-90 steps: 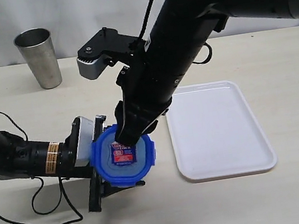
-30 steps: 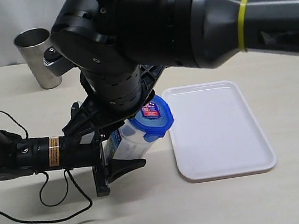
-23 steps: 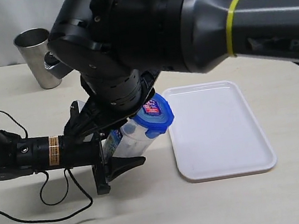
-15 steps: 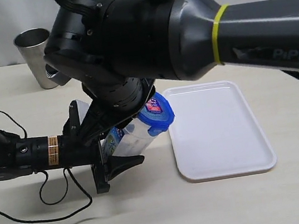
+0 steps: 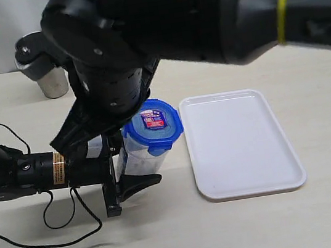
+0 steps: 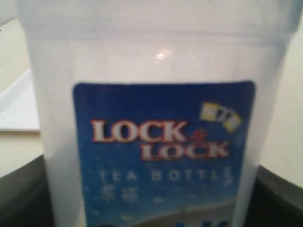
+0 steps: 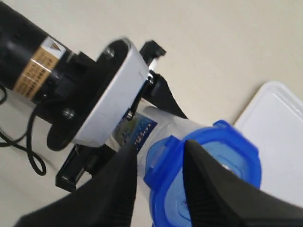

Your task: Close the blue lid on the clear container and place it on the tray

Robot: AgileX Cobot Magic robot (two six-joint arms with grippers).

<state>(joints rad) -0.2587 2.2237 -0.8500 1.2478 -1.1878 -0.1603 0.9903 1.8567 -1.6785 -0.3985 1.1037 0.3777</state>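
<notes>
The clear container (image 5: 140,157) is held at a lean just left of the tray (image 5: 241,144), with the blue lid (image 5: 152,126) sitting on its mouth. My left gripper (image 5: 129,170) reaches in level from the left and is shut on the container's lower body. Its printed label (image 6: 161,151) fills the left wrist view. My right gripper (image 7: 161,147) hangs above the lid (image 7: 222,161) and is part shut. One finger is over the lid's top, and the other is outside a side flap (image 7: 165,161) with a thin gap to it. In the exterior view the right arm hides this gripper.
The white tray (image 7: 279,123) lies bare on the table to the right of the container. A steel cup (image 5: 52,86) stands at the back left, mostly hidden by the bulky right arm (image 5: 139,34). The left arm's black cable (image 5: 56,227) loops along the table's front left.
The container leaned toward the tray a second ago and now leans less, with the lid still tilted. The right arm has swung over to the left, and its jaws have narrowed around the flap.
</notes>
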